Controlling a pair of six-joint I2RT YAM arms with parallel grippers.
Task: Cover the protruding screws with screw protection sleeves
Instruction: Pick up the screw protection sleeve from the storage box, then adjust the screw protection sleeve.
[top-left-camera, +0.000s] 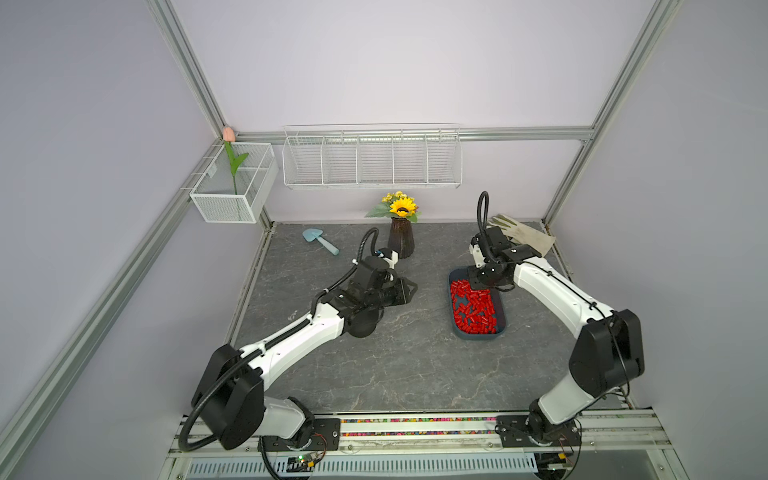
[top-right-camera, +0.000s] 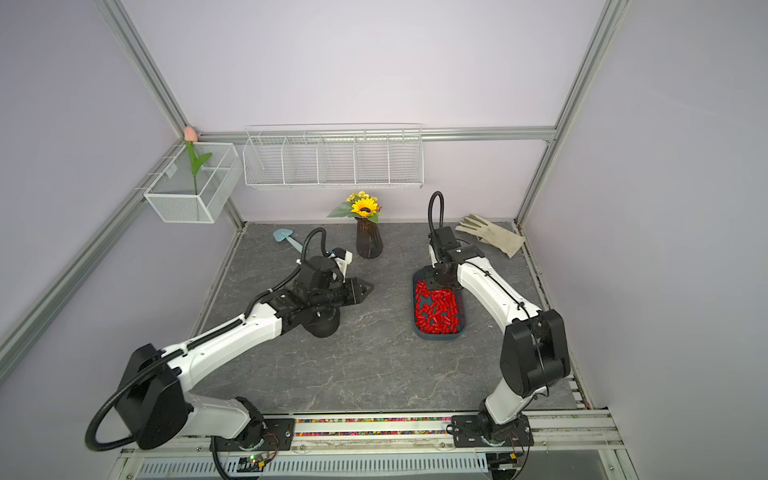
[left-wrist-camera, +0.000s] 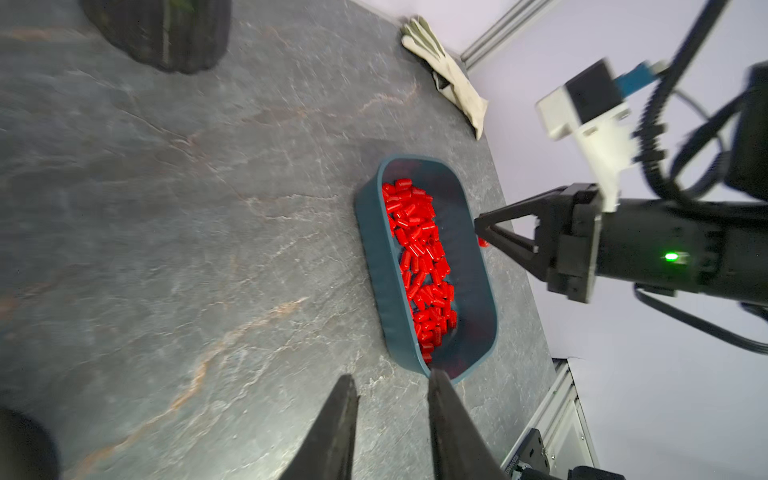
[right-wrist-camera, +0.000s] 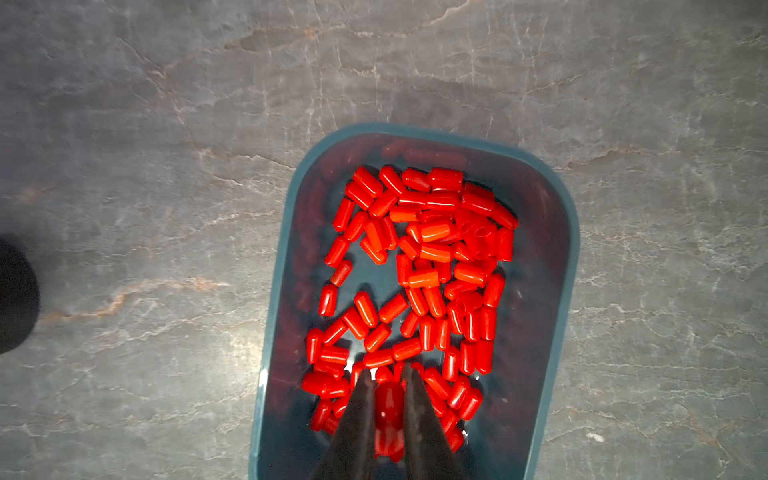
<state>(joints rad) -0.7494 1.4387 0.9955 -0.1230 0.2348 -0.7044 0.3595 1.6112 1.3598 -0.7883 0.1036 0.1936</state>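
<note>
Red capsule-shaped plastic sleeve (right-wrist-camera: 389, 405): clamped lengthwise between the fingers of the right tool (right-wrist-camera: 387, 372), over the far end of the dark blue rectangular plastic tray (right-wrist-camera: 278, 291). Left tool (left-wrist-camera: 391, 376): jaws parted, nothing between them, reaching just past the black rounded dome (top-right-camera: 322, 326) left of centre. The protruding screws on that dome are hidden under the left arm.

Hazards:
- The sleeve is smooth and round, so it may twist or slip out during transfer.
- The left arm overhangs the dome, so the approaching right arm could strike it.

Containers:
- The tray, right of centre on the grey stone-pattern tabletop (top-left-camera: 395, 365), holds a loose heap of red screw protection sleeves (right-wrist-camera: 419, 266).
- The dark ribbed vase (top-left-camera: 401, 241), far centre, holds artificial sunflowers.
- The white mesh basket (top-left-camera: 232, 199) on the left wall holds one artificial tulip.
</note>
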